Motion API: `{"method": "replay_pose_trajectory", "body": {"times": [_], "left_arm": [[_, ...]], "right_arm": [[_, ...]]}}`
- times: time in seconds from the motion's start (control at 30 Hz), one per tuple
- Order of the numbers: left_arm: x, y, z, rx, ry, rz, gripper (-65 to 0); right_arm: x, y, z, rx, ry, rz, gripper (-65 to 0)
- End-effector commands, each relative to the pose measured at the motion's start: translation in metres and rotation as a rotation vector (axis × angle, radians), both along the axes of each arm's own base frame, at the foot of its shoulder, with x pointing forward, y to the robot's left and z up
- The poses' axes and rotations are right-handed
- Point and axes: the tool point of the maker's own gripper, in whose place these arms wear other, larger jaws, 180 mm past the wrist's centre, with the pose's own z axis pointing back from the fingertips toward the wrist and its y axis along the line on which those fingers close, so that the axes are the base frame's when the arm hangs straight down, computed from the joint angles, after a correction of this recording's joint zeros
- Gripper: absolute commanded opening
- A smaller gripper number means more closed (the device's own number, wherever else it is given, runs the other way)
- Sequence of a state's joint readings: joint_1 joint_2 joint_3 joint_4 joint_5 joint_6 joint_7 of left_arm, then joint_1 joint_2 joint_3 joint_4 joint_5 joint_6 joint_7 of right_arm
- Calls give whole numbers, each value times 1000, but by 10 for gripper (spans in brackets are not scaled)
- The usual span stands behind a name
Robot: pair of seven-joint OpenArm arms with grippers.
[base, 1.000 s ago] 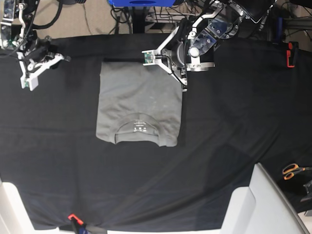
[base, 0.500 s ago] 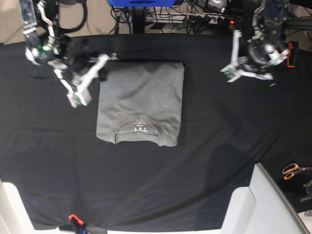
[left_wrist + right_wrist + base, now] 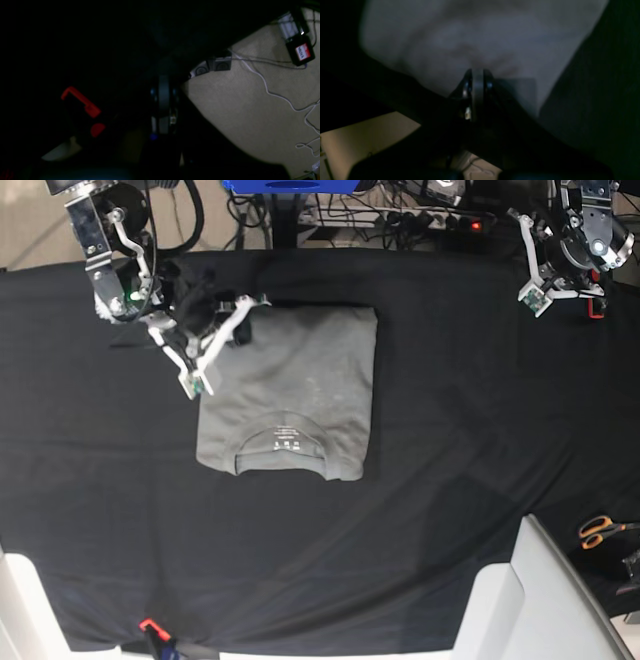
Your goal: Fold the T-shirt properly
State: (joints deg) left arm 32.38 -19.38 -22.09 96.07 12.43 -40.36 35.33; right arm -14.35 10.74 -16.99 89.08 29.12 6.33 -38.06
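Currently, base view: T-shirt [image 3: 290, 390] lies folded on the black cloth [image 3: 460, 440], collar toward the near edge. Right gripper [image 3: 215, 345] sits over its far-left corner; left gripper [image 3: 535, 280] is well apart at the far-right edge. Right wrist: jaws clenched, grey fabric [image 3: 480, 37] right at the tips, grasp unclear. Left wrist: jaws clenched, holding nothing, red clamp [image 3: 82, 105] nearby.

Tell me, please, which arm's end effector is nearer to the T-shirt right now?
The right. The right end effector sits at the T-shirt's far corner, on the base view's left, jaws shut. The left end effector is far off near the black cloth's far edge.
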Motion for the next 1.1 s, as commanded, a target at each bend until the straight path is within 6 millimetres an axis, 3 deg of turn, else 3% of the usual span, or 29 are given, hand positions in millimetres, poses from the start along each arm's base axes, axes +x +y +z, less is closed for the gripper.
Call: {"method": "replay_pose_trajectory", "body": {"times": [0.0,0.1,0.23,0.33,0.5,0.6,0.7,0.87,0.93,1.07], "left_arm": [[4,5,5,12,-17,-4,-650],[5,5,5,12,-19,-4,-650],[6,4,5,9,-20,-8,-650],[6,2,4,6,-20,-11,-650],[8,0,6,2,-27,-15,-650],[7,-3,5,-6,-27,-16,-650],[2,-21,1,-33,-11,-55,-650],[-27,-59,-3,-90,40,-129,-650],[-42,-68,-7,-112,70,-125,-650],[-75,-75,-16,-138,139,-94,-650]], "right_arm": [[2,-11,-2,-18,-4,-7,-648],[-14,-16,-15,-23,26,-21,-648],[-24,-16,-16,-16,21,-34,-648],[-18,-9,0,2,-19,-22,-650],[-8,9,45,39,-90,31,-650],[-1,13,50,38,-97,47,-650],[-9,9,46,34,-81,42,-650],[-31,-47,33,-50,3,-138,-650],[-46,-74,33,-106,39,-169,-650],[-81,-107,30,-181,135,-183,-650]]}}
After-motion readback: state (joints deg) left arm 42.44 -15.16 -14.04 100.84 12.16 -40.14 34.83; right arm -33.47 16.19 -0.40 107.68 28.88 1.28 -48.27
